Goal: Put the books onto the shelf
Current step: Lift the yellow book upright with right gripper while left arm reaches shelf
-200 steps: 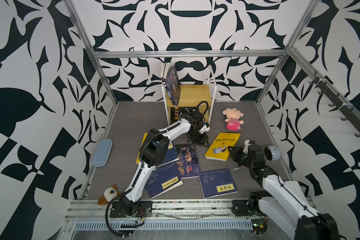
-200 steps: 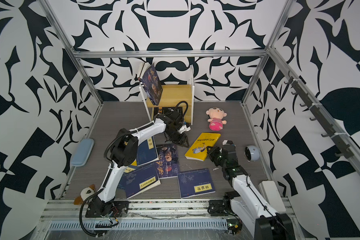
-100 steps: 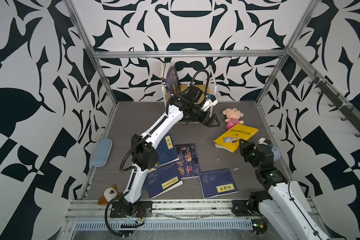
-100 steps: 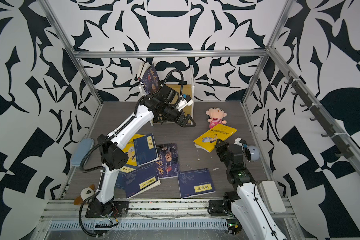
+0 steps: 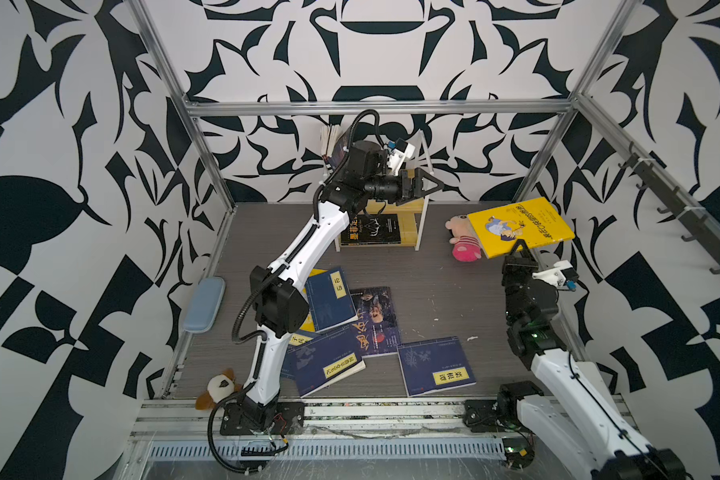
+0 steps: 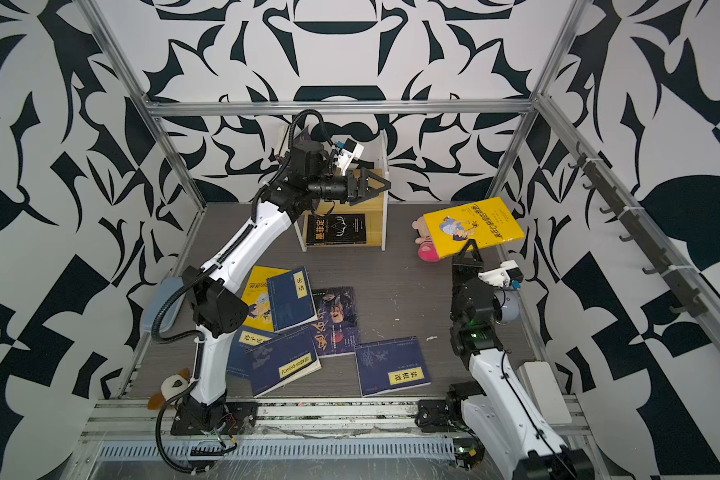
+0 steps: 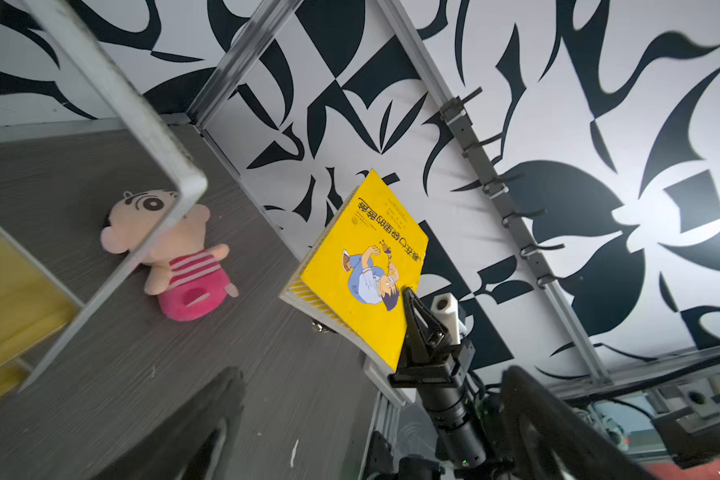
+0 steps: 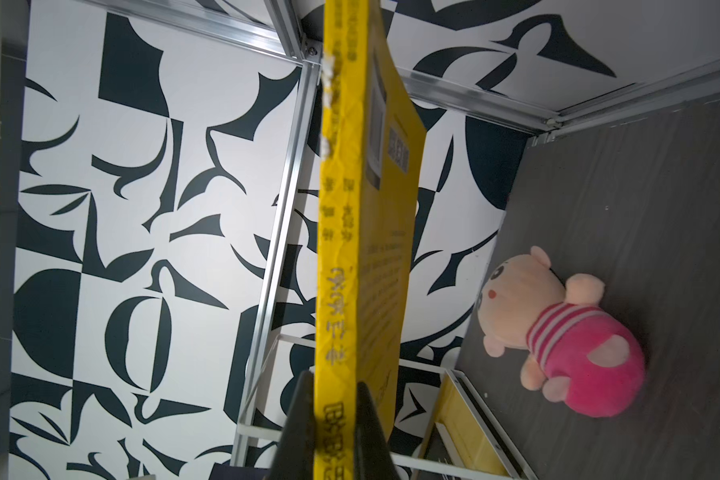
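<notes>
Grey floor (image 5: pixel 433 282) — shelf (image 5: pixel 409 226) with dark book (image 5: pixel 371 228) inside

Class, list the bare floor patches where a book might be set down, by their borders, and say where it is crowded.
Bare: the strip between the shelf and the book pile; the stretch between the pink plush doll and the lone navy book. Crowded: that pile, by the left arm.
</notes>
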Robot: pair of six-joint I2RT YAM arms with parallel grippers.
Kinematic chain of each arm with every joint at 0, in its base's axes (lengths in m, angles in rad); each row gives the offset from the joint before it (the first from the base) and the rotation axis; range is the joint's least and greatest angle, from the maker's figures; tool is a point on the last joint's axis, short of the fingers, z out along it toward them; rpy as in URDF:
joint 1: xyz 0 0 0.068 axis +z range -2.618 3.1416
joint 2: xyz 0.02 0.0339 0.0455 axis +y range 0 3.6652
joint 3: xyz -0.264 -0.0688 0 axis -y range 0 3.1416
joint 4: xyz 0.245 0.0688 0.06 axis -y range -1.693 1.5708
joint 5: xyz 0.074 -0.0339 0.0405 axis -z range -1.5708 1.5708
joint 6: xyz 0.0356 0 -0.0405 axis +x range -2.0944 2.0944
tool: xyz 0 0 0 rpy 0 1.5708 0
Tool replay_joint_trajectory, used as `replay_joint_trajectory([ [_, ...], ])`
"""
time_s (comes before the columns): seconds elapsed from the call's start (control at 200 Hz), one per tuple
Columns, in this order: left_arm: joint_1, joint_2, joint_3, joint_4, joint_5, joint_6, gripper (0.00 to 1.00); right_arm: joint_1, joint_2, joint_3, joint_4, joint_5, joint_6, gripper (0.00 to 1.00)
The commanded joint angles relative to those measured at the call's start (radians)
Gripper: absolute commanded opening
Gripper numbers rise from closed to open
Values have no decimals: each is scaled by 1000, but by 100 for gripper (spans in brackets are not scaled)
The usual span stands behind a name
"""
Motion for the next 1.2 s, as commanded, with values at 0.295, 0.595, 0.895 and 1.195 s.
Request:
replay_joint_trajectory([
  [0.295,-39,-20,-117,347,8,-444,100,60,288,322,538,-32,63,0],
  [0.595,-62,-21,-83,350,-56,-516,100,182,399,444,620,-27,4,0],
  [0.895,-63,-13,-24,480,-6,-521,99,234,428,419,666,1,-15,0],
  [1.195,-47,-62,-110,394,20,-521,91,227,413,368,699,93,23,0],
])
